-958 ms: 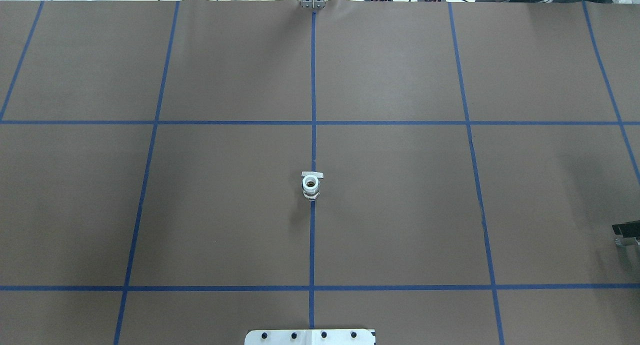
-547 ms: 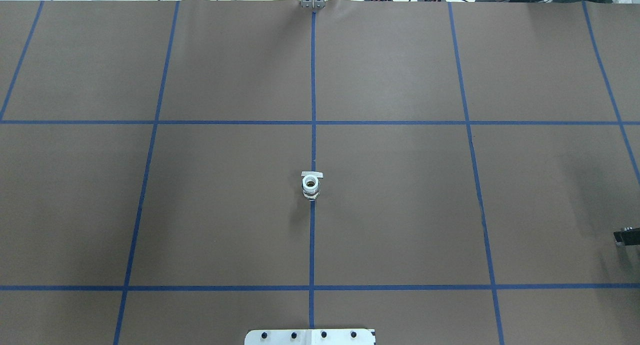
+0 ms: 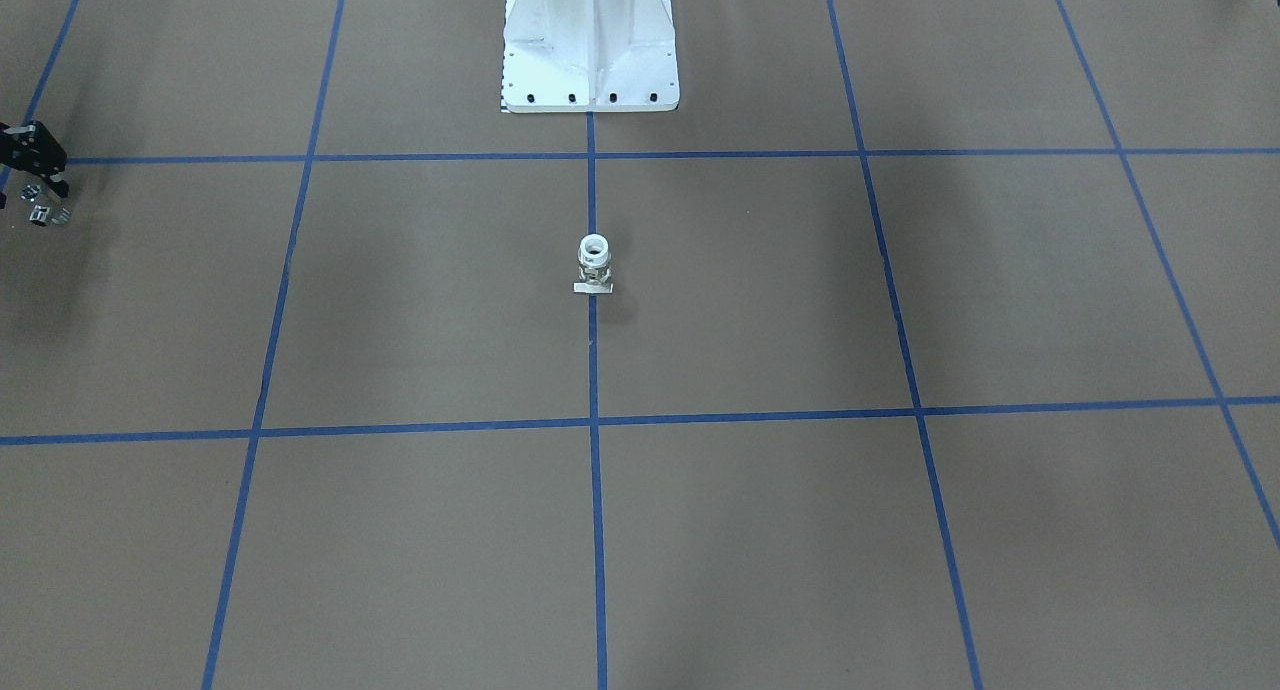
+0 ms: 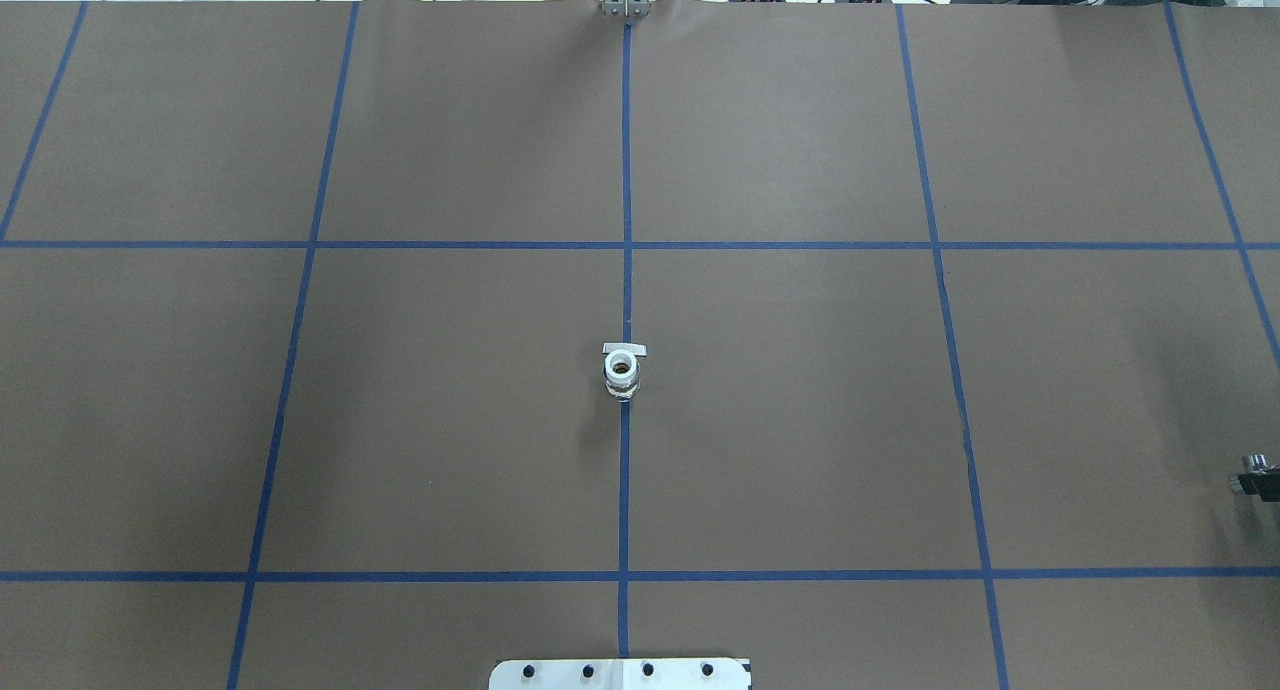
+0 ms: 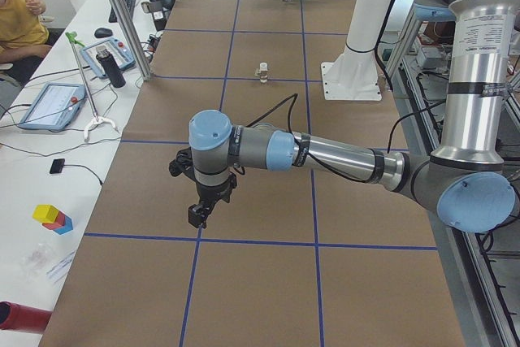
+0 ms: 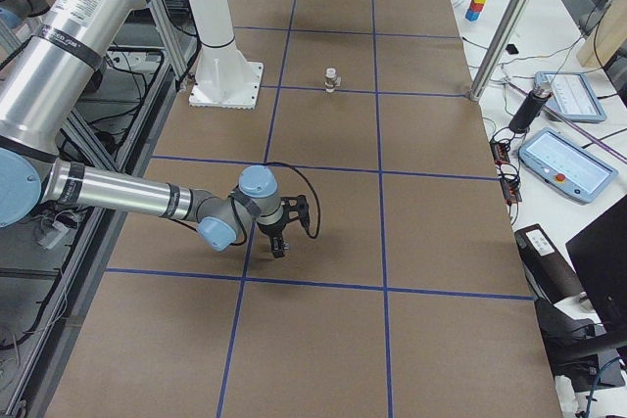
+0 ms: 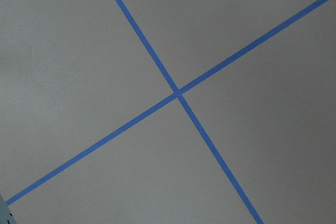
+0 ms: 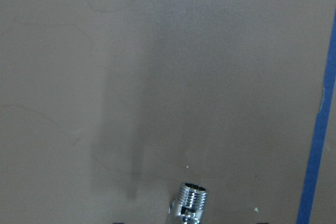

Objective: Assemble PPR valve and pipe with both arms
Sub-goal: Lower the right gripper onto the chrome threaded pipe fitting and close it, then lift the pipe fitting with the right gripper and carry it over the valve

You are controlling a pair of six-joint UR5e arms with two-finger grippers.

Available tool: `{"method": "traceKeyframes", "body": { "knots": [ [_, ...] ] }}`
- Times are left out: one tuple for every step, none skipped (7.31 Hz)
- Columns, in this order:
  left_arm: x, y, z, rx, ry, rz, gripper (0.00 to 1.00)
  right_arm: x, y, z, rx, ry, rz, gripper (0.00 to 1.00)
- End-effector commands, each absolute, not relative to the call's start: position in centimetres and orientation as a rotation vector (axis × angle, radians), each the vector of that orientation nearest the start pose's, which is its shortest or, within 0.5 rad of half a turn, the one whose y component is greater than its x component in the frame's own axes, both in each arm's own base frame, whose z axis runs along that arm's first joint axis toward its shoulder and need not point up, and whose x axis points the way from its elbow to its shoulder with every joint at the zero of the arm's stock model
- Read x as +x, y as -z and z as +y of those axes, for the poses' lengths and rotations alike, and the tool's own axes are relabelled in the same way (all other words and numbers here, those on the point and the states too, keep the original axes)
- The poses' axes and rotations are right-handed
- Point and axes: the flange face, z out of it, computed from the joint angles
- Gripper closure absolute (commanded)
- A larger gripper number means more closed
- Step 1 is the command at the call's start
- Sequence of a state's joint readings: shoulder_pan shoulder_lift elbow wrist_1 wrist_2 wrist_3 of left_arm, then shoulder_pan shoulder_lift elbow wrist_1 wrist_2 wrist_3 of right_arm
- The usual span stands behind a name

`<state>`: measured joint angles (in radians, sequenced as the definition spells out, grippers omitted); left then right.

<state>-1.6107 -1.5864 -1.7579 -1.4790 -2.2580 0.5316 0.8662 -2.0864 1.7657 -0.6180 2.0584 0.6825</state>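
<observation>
The PPR valve (image 4: 621,370) stands upright on the centre tape line, white collar up and pale crossbar handle sticking out from its side; it also shows in the front view (image 3: 594,263). The pipe (image 8: 190,203), a shiny chrome fitting with a threaded end, sits at the bottom of the right wrist view. My right gripper (image 3: 42,202) is at the table's right edge, far from the valve, and is at the pipe (image 3: 48,215) just above the paper; I cannot tell whether it is closing on it. My left gripper (image 5: 199,215) hangs over a tape crossing near the table's left end; it is open.
The white robot base (image 3: 590,40) stands behind the valve. Blue tape lines (image 7: 178,94) grid the brown paper. A bench with tablets (image 6: 568,159) and a seated person (image 5: 16,6) lies along the far side.
In the overhead view my right gripper has slid toward the robot along the right edge and further out of frame. The valve has not moved.
</observation>
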Motion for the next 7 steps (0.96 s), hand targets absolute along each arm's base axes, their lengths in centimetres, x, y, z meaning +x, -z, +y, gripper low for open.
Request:
{"method": "traceKeyframes", "body": {
  "knots": [
    [-9.0, -57.45, -49.58, 0.306, -0.511, 0.634, 0.0, -12.97, -66.74, -28.27, 0.177, 0.183, -0.76, 0.31],
    [-9.0, -57.45, -49.58, 0.306, -0.511, 0.634, 0.0, -13.04, -66.84, -28.28, 0.175, 0.184, -0.759, 0.34],
    [-9.0, -57.45, -49.58, 0.306, -0.511, 0.634, 0.0, -13.13, -66.83, -28.38, 0.177, 0.185, -0.76, 0.35],
    [-9.0, -57.45, -49.58, 0.306, -0.511, 0.634, 0.0, -13.18, -66.79, -28.44, 0.178, 0.185, -0.761, 0.45],
    [-9.0, -57.45, -49.58, 0.306, -0.513, 0.634, 0.0, -13.18, -66.78, -28.44, 0.178, 0.185, -0.761, 0.75],
    [-9.0, -57.28, -49.59, 0.31, -0.513, 0.633, 0.0, -13.18, -66.78, -28.44, 0.178, 0.187, -0.761, 1.0],
    [-8.92, -57.28, -49.6, 0.309, -0.514, 0.633, 0.0, -13.15, -66.71, -28.48, 0.181, 0.187, -0.762, 1.0]
  ]
}}
